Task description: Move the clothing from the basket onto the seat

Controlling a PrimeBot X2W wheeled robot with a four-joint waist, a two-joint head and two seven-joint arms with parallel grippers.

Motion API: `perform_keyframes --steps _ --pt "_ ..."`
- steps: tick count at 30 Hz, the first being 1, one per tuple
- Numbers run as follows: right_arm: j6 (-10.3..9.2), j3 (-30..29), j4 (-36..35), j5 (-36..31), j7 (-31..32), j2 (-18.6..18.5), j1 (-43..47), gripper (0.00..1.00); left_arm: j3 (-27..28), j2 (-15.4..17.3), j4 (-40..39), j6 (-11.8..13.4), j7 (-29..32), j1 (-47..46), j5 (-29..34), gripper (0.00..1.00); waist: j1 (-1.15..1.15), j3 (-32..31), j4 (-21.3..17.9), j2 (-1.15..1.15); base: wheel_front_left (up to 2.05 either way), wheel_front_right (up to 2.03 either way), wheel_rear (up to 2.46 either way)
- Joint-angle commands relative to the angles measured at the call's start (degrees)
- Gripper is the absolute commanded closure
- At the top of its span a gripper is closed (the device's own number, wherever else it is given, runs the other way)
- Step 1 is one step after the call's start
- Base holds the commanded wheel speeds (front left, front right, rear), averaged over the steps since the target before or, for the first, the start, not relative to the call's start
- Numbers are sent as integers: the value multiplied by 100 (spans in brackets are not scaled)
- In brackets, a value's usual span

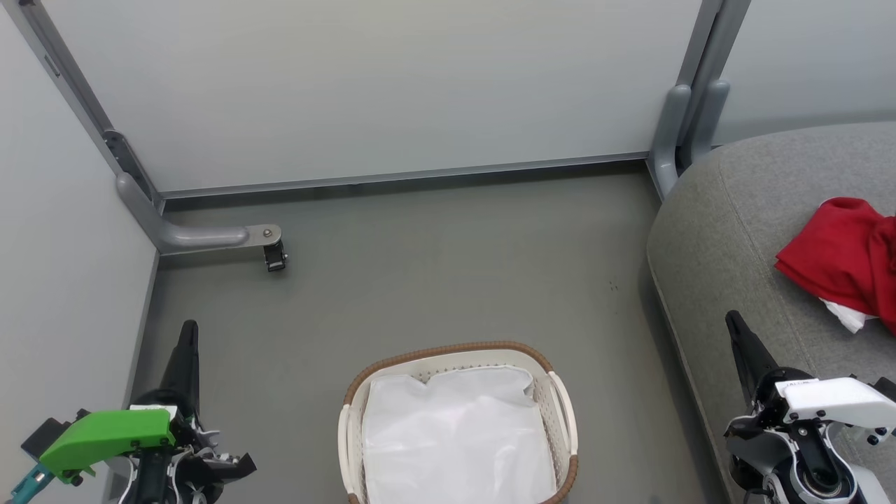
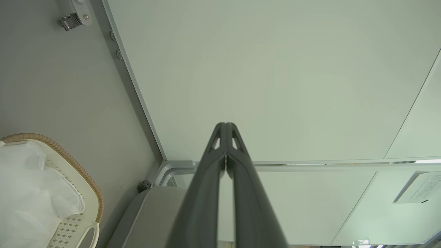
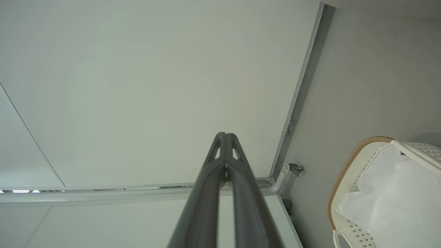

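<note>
Now, in the head view, you have the clothing (image 1: 847, 255) on the seat (image 1: 728, 231), right of your right pincer (image 1: 732, 318). The basket (image 1: 448, 348) sits between both pincers, with open floor (image 1: 434, 266) beyond their tips. The left pincer (image 1: 189, 327) is closed and empty.

Left wrist view: the writing on the posted sheet (image 2: 418, 187) right of the tips is too small to read.

Right wrist view: the fingers are pressed together and hold nothing.

The basket (image 1: 553, 413), lower centre, is off-white perforated plastic with a brown woven-look rim; its liner (image 1: 455, 434) is thin, white, slightly glossy sheet. The seat (image 1: 728, 231), at right, is grey woven cloth (matt, coarse-grained). The clothing (image 1: 840, 255) is soft red fabric. The floor (image 1: 434, 273) is smooth, matt grey. The partition frame (image 1: 199, 238) is grey painted metal.
</note>
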Motion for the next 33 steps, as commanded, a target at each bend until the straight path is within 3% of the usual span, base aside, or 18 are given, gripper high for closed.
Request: perform_keyframes --steps 1,33 --pt "-2 -26 -39 131 45 -36 63 100 29 42 -40 -33 46 73 -134 100 0 -11 3 0 0 0 0" --pt "-1 -33 -48 200 66 -36 78 100 31 42 -44 -33 66 72 -188 100 0 -27 5 0 0 0 0"
